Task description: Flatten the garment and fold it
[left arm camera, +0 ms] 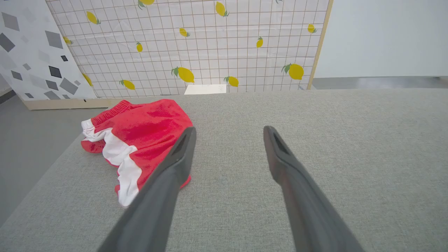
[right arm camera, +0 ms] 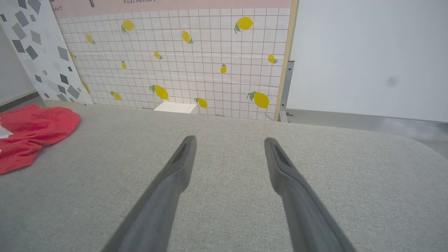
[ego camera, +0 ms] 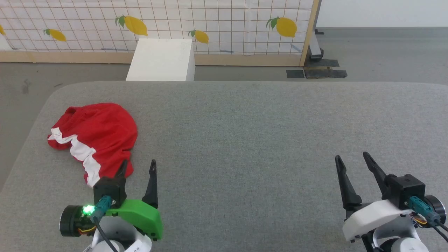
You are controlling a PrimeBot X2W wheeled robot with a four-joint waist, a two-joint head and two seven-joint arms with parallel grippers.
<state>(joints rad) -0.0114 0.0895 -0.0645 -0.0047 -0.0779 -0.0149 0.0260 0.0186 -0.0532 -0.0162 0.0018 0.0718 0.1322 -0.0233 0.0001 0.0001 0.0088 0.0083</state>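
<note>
The garment [ego camera: 96, 134] is a crumpled heap of bright red shorts with white stripes, lying at the left side of the grey table [ego camera: 245, 140]. My left gripper [ego camera: 138, 167] stands open just in front of the heap's near end, one finger crossing the red cloth in the head view, nothing between its fingers. In the left wrist view the garment [left arm camera: 140, 133] lies left of the open left gripper [left arm camera: 229, 131]. My right gripper [ego camera: 351, 157] is open over bare table at the lower right, far from the shorts. The right wrist view shows the garment [right arm camera: 31, 131] at the left edge and the right gripper [right arm camera: 229, 141] open.
A white box [ego camera: 162, 59] stands on the floor beyond the table's far edge. Behind it runs a tiled screen with lemon prints [ego camera: 210, 24] on a wooden frame. The table's left edge [ego camera: 24, 150] is close to the shorts. Dark floor plates [ego camera: 316, 72] lie at the back right.
</note>
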